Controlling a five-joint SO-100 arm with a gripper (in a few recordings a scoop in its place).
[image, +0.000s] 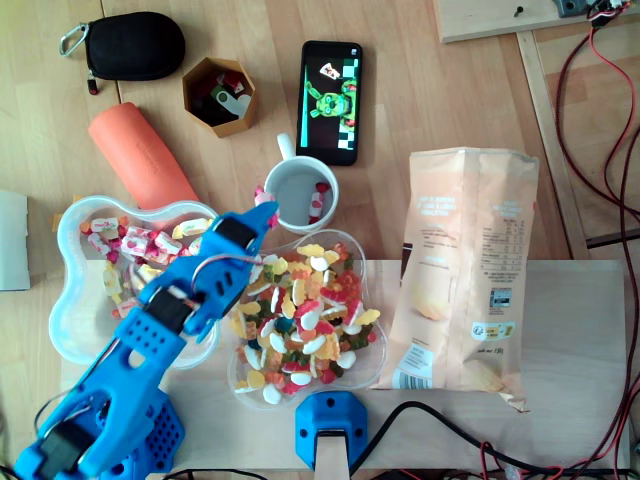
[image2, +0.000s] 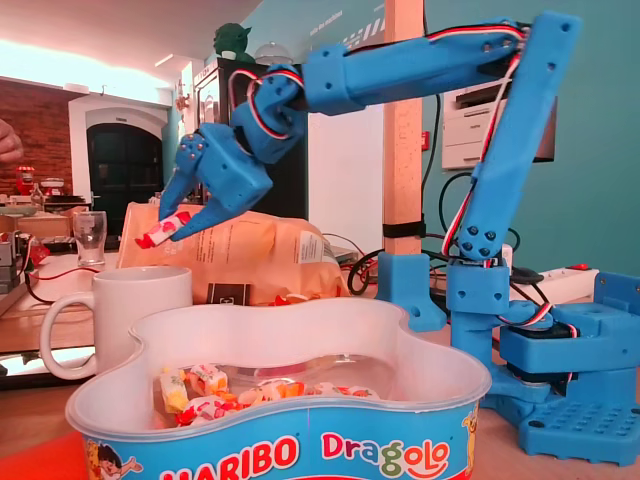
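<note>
The claw pinches one wrapped sweet between its two fingers, in the air just above the single white mug, which stands near the middle of the table. In the overhead view, two clear tubs sit toward the table's lower edge: the wrapped-sweet tub on the left and the gummy tub beside it. One crisp bag lies to the right.

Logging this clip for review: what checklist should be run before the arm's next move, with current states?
1. Pincer shut on wrapped candy: ok.
2. Candy clear above white mug's rim: ok.
3. Candy centred over mug opening: cannot tell; overhead puts it at the rim.
4. Mug upright: ok.
5. Phone and snack bag apart from arm: ok.
</note>
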